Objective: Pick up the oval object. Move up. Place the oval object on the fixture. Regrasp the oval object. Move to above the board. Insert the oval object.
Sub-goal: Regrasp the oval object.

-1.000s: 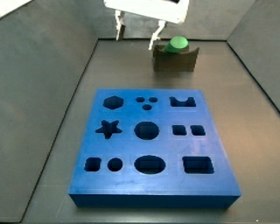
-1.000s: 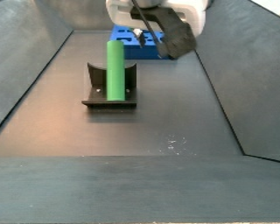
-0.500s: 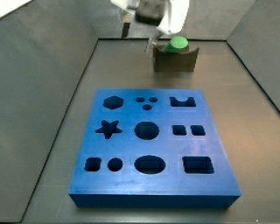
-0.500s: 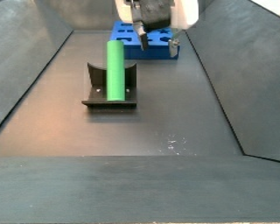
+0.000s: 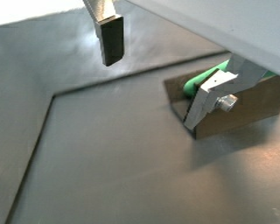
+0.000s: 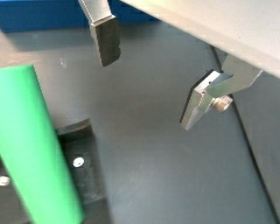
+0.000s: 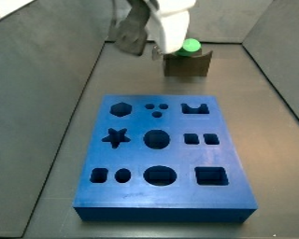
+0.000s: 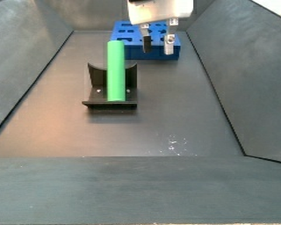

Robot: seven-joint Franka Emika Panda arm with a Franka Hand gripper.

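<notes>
board [image 7: 163,156] flat on floor, we see it mid-floor | fixture [image 8: 110,89] near floor's far edge beyond board | green rod [image 8: 115,71] lying in fixture's notch, free | gripper [image 6: 154,83] raised beside rod, fingers [image 5: 109,39] apart, nothing between

My gripper [image 6: 154,74] hung open and empty beside the rod [image 6: 38,149]. My fingers [image 6: 105,39] were flat plates of brushed silver metal with matt dark pads. The rod looked like smooth green plastic with a faint sheen. The fixture [image 8: 110,95] was dark and matt, the board [image 7: 159,154] an even matt blue, and the floor [image 8: 167,114] dull grey, lightly scuffed.
</notes>
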